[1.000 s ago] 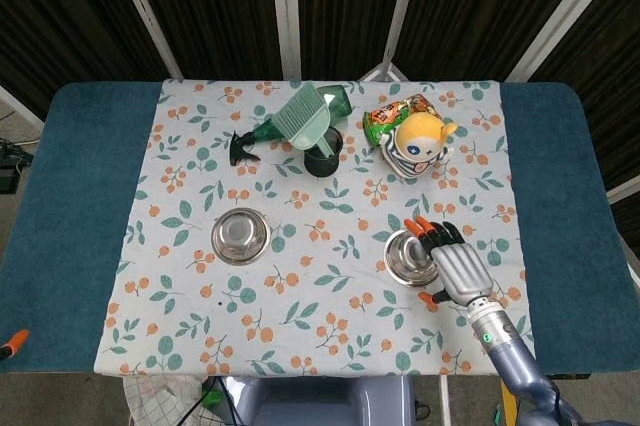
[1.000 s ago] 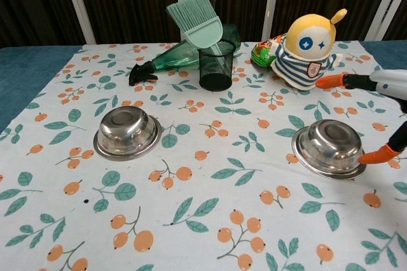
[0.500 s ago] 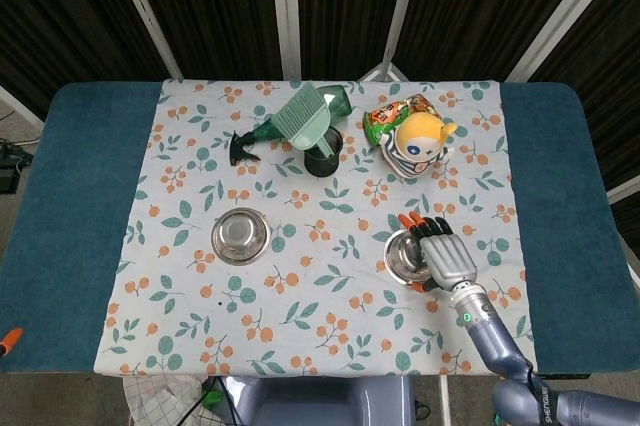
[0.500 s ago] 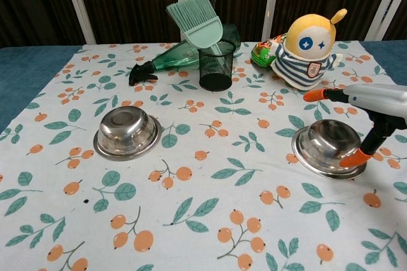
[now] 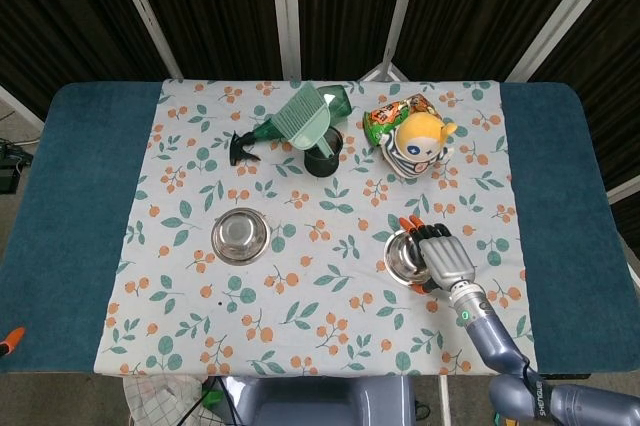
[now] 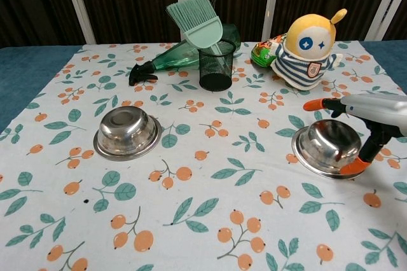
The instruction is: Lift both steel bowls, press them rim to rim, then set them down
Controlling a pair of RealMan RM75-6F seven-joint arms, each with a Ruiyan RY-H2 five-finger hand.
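Observation:
Two steel bowls lie upside down on the floral cloth. The left bowl (image 5: 240, 235) (image 6: 127, 132) sits alone with no hand near it. My right hand (image 5: 446, 257) (image 6: 367, 121) hovers over the right side of the right bowl (image 5: 404, 257) (image 6: 325, 146), fingers spread. Its orange-tipped fingers (image 6: 313, 104) reach above the bowl's far rim, and the thumb tip (image 6: 351, 168) is at the near right rim. The bowl rests on the cloth. Of my left hand only an orange tip (image 5: 9, 338) shows, at the left edge of the head view.
At the back stand a black mesh cup (image 6: 215, 65) with a green brush (image 6: 198, 19), a green spray bottle (image 6: 170, 59), a snack bag (image 5: 385, 119) and a yellow plush toy (image 6: 308, 45). Blue table margins (image 5: 70, 196) flank the cloth.
My right hand has slid left and lowered onto the right bowl, its thumb coming in to the near rim. Both bowls have stayed put.

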